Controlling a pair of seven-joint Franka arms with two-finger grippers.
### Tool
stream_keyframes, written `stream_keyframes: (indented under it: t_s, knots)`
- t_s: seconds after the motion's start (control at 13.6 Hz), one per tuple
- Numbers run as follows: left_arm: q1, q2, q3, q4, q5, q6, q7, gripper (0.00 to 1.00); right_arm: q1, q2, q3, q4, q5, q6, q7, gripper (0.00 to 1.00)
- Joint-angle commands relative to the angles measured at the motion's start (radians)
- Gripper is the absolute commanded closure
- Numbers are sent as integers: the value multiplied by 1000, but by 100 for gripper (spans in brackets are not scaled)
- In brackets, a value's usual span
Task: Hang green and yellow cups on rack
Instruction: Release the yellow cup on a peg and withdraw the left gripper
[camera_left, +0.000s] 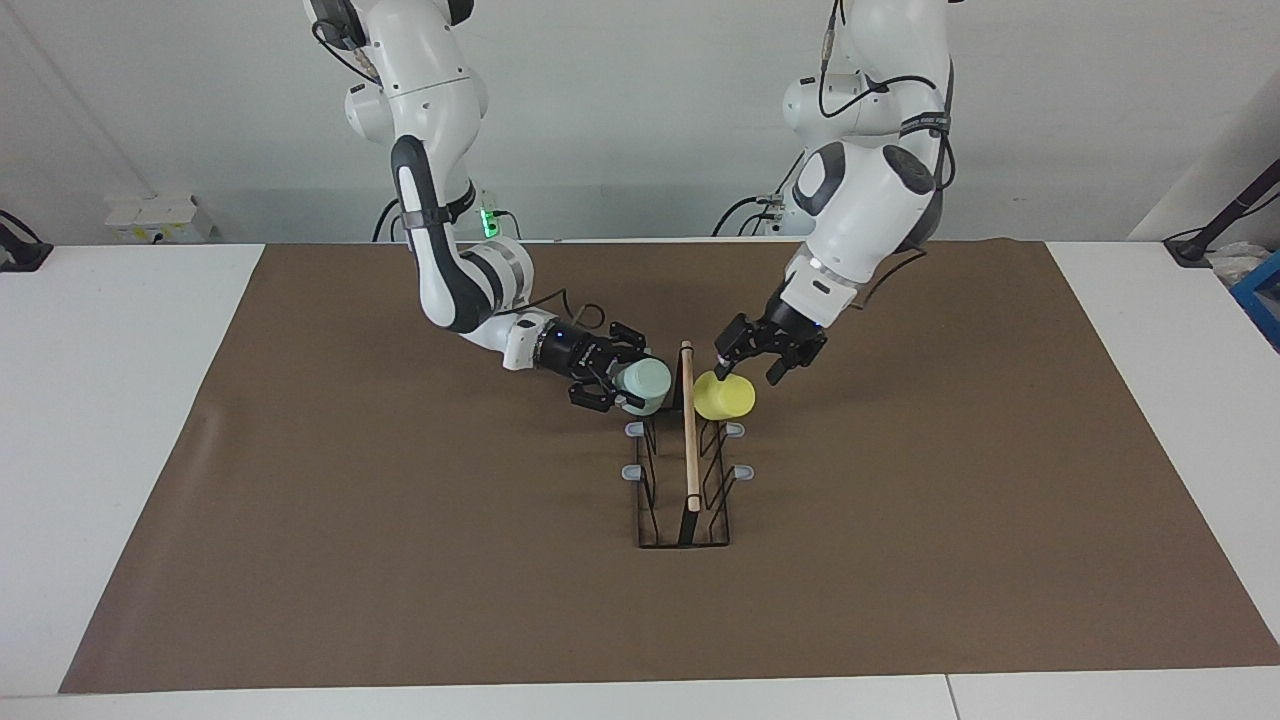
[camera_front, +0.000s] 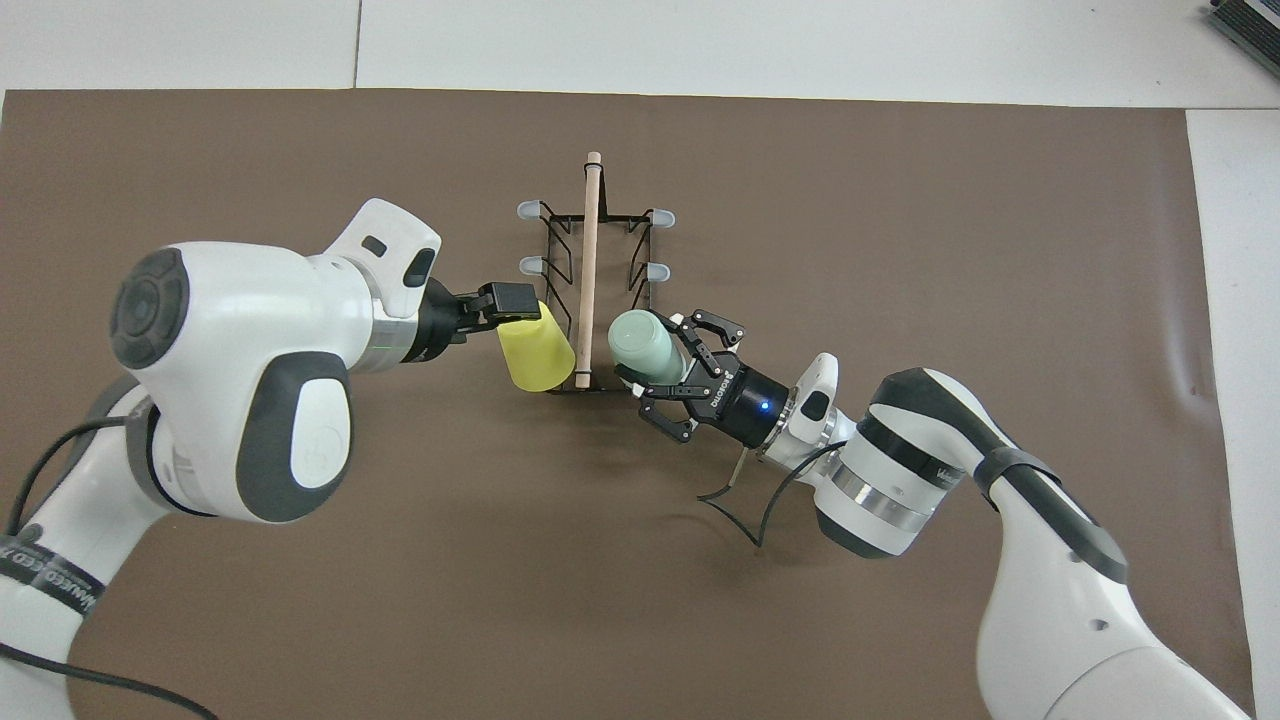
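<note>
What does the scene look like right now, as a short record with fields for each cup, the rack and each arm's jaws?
yellow cup: upside down on a rack peg at the end nearest the robots, released
green cup: gripped at the matching peg across the rod
rack: on the brown mat, four pegs bare
left gripper: jaws open, just above the yellow cup
right gripper: jaws shut on green cup

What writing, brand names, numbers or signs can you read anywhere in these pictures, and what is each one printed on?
Right tool: white lettering on its black body in the overhead view, too small to read.
Right arm's forearm ring: faint lettering, too blurred to read.
Left arm's black strap: white lettering, too small to read.
Yellow cup, green cup, rack, brown mat: no text visible.
</note>
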Motion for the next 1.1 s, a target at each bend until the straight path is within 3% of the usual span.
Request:
stream_keyframes:
  t_s: [0.0, 0.07, 0.22, 0.29, 0.44, 0.66, 0.88, 1.03]
  knots:
    - [1, 5, 32, 46, 41, -61, 31, 0, -7, 17, 7, -3, 31, -14, -105, 97]
    - [2, 9, 45, 69, 77, -70, 29, 0, -7, 18, 7, -3, 31, -10, -104, 81]
    - [-4, 11, 88, 104, 183, -140, 34, 0, -7, 18, 7, -1, 29, 4, -99, 15]
    - [-7, 9, 105, 122, 259, -195, 34, 0, -7, 20, 7, 0, 19, 15, -96, 0]
    - [-8, -6, 136, 129, 375, -243, 54, 0, -11, 21, 7, 2, 6, 30, -93, 0]
    - [-12, -49, 231, 129, 377, -280, 227, 0, -12, 24, 7, 4, -12, 59, -81, 0]
    - [-54, -89, 355, 138, 380, -350, 365, 0, -46, 23, 7, 8, -131, 99, -36, 0]
    - [-51, -90, 364, 214, 439, -427, 410, 0, -66, 9, 7, 10, -228, 142, 8, 0]
